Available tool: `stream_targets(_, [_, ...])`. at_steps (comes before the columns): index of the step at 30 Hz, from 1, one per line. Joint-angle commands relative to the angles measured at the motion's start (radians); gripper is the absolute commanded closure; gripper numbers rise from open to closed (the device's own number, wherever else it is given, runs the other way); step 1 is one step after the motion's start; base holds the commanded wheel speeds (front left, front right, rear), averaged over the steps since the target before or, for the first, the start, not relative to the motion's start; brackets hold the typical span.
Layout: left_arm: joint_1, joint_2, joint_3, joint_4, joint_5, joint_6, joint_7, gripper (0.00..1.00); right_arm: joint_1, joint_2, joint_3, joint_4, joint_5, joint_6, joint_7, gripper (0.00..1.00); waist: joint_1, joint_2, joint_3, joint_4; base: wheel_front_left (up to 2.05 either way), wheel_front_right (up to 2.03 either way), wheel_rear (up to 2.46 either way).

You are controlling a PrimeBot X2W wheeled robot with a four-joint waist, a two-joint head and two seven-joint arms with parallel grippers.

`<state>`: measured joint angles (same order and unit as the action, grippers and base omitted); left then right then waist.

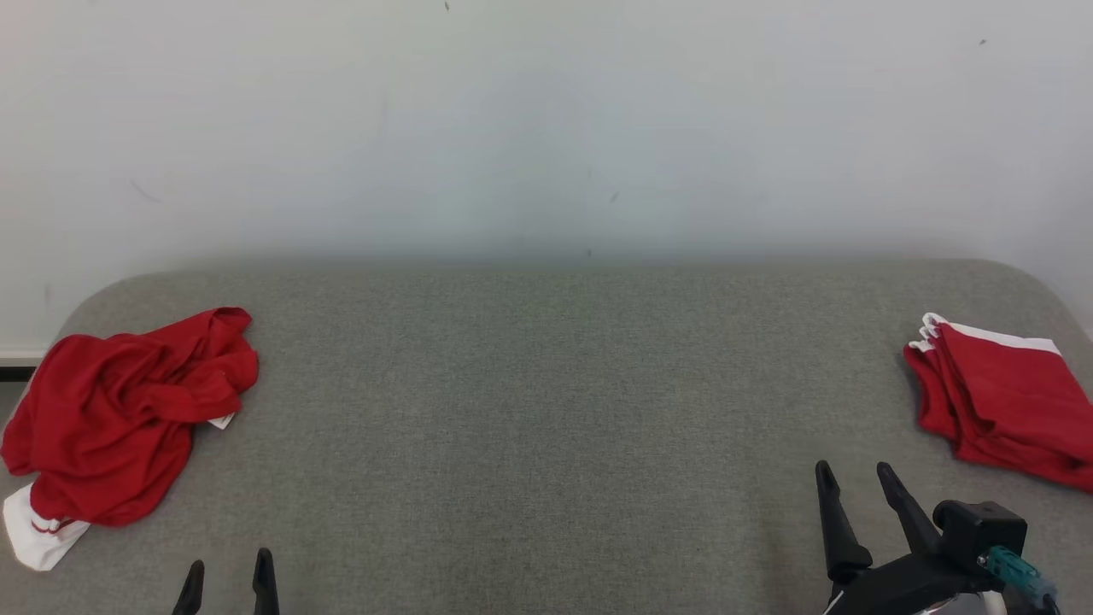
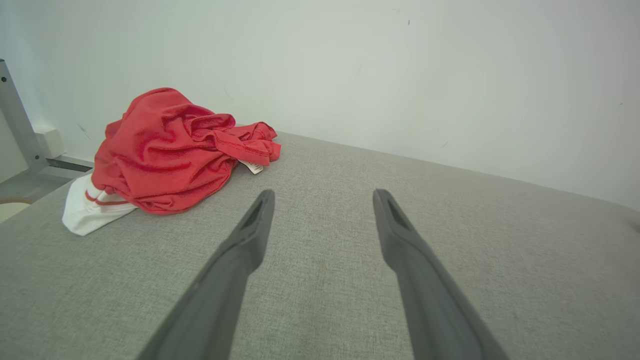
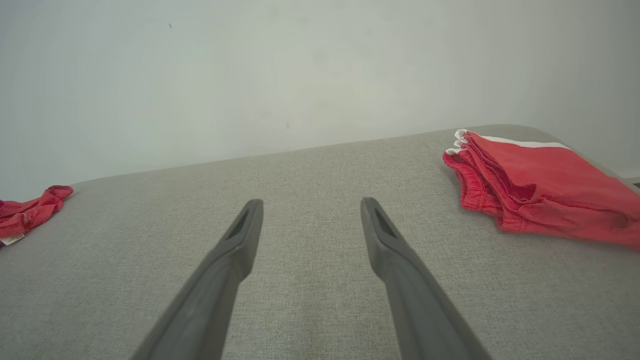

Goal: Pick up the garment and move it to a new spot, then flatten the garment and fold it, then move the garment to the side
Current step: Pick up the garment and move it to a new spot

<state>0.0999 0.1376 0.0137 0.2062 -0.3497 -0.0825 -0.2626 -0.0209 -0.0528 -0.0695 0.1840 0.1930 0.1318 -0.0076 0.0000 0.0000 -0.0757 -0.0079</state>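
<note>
Nearest, the left pincer [image 1: 229,560] and right pincer [image 1: 854,468] hover low over the grey tabletop [image 1: 546,410], both spread, empty, fingers pointing forward. Farther left lies the crumpled garment [image 1: 128,410]; farther right, a folded garment [image 1: 1003,401].

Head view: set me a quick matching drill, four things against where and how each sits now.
1 crumpled garment
2 folded garment
3 left tool
4 right tool

A open, lower right
B heaped at the left end of the grey surface
C stacked flat at its right end
D open, lower left

Pairs: 1-B, 2-C, 3-D, 4-A
</note>
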Motion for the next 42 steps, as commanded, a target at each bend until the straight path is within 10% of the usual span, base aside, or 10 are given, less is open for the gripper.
stream_targets(1, [-0.007, 0.002, 0.008, -0.007, 0.013, 0.000, -0.004, 0.00, 0.002, 0.003, 0.007, 0.004, 0.006, -0.002, 0.003, 0.00, 0.0000, 0.0000, 0.002, 0.016, 0.00, 0.00, 0.00])
stream_targets(25, [0.031, 0.046, 0.005, -0.087, 0.018, 0.018, 0.034, 0.00, 0.018, 0.003, 0.074, 0.053, 0.058, -0.002, -0.036, 0.00, 0.0000, 0.0000, -0.012, 0.463, 0.00, 0.00, 0.00])
stream_targets(42, [0.064, 0.031, 0.007, -0.142, -0.001, 0.046, 0.029, 0.00, -0.056, 0.003, 0.124, 0.081, 0.042, -0.002, -0.039, 0.00, 0.0000, 0.0000, 0.035, 0.509, 0.00, 0.00, 0.00])
